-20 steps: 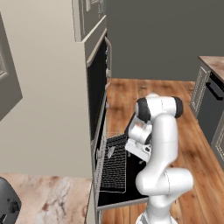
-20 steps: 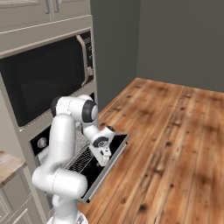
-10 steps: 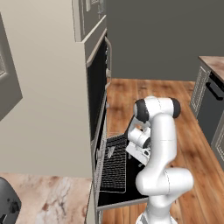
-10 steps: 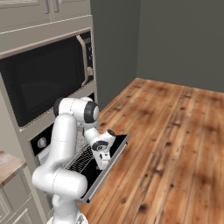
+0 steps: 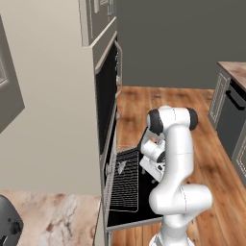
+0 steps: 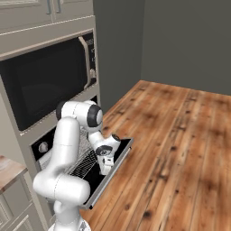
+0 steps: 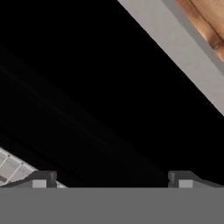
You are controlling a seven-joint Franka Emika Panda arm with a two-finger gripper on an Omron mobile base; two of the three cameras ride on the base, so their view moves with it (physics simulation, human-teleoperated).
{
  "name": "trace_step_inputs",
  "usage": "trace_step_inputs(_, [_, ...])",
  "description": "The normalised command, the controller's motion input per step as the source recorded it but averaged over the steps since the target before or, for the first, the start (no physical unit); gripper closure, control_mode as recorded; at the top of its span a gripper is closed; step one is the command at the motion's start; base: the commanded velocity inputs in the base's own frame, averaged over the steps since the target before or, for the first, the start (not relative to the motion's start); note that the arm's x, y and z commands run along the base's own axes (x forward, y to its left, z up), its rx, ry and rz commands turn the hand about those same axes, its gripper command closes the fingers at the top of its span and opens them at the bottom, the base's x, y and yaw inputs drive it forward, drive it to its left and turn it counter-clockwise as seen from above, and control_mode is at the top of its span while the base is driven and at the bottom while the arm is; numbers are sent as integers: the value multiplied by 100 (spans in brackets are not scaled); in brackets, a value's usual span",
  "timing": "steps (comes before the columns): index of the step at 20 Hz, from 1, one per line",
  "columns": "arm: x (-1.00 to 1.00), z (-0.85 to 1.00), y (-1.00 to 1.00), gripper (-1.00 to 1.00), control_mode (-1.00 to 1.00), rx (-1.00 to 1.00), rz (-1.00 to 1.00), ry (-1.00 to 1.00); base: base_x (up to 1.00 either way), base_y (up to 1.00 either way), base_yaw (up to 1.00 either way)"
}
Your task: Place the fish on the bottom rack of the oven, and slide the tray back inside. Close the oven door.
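The oven (image 6: 45, 144) sits low in the beige cabinet wall. Its black oven door (image 5: 144, 211) (image 6: 116, 159) lies folded down flat. The wire bottom rack, which is the tray (image 5: 126, 192) (image 6: 83, 164), is pulled out over the door. A small mottled grey fish (image 5: 121, 166) lies on the rack near its far end. My gripper (image 5: 153, 174) (image 6: 104, 170) (image 7: 111, 181) points down, low over the door's outer part, beside the rack. Its jaws stand wide open with nothing between them. In the hand view black glass lies below, with a rack corner (image 7: 11, 168) at lower left.
A black microwave (image 6: 49, 85) with a bar handle sits above the oven. The door's grey edge (image 7: 188, 48) borders the wooden floor (image 6: 180, 149). A dark appliance front (image 5: 233, 120) stands at the right. A marbled counter (image 5: 57, 216) lies at lower left.
The hand has sunk a little closer to the open door. The rack and the door have not moved.
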Motion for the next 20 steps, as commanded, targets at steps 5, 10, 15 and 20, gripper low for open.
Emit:
trace_step_inputs(5, [5, -29, 40, -100, -100, 0, -6, 0, 0, 0, 0])
trace_step_inputs(10, [6, -21, 61, -100, -100, 0, -7, 0, 0, 0, 0])
trace_step_inputs(15, [11, -18, 61, -100, -100, 0, -8, 2, 0, 0, 0])
trace_step_inputs(20, [7, -13, 60, -100, -100, 0, -8, 0, 0, 0, 0])
